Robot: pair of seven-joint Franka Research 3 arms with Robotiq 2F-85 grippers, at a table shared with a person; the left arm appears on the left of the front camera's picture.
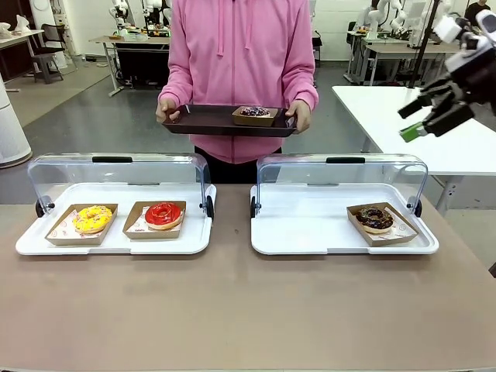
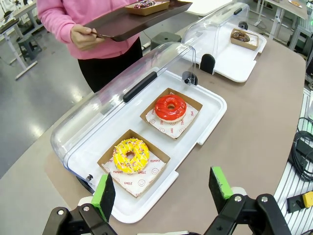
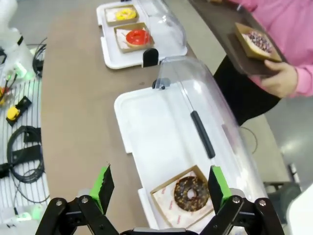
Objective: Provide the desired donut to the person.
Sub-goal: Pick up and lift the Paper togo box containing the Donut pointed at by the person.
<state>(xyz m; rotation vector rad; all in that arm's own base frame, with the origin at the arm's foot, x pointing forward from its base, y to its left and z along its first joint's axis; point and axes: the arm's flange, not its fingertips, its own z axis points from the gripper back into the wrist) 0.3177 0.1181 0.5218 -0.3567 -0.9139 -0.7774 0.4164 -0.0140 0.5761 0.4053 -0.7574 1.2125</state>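
The person (image 1: 236,54) in a pink hoodie stands at the far side, both hands holding a dark tray (image 1: 209,120) that carries a sprinkled dark donut (image 1: 254,113) in a cardboard boat. A yellow donut (image 1: 93,218) and a red donut (image 1: 163,215) sit in the left white display case (image 1: 116,244). A chocolate donut (image 1: 375,218) sits in the right case (image 1: 310,240). My right gripper (image 1: 415,120) hangs open, high at the right; in its wrist view (image 3: 160,186) the chocolate donut (image 3: 191,193) lies below it. My left gripper (image 2: 164,188) is open, off to the side of the yellow donut (image 2: 130,155) and red donut (image 2: 170,107).
Both clear lids (image 1: 116,174) (image 1: 341,174) are tipped back toward the person. Bare brown tabletop (image 1: 232,310) lies in front of the cases. A white table (image 1: 434,139) stands behind at the right. Cables (image 3: 24,156) lie off the table's edge.
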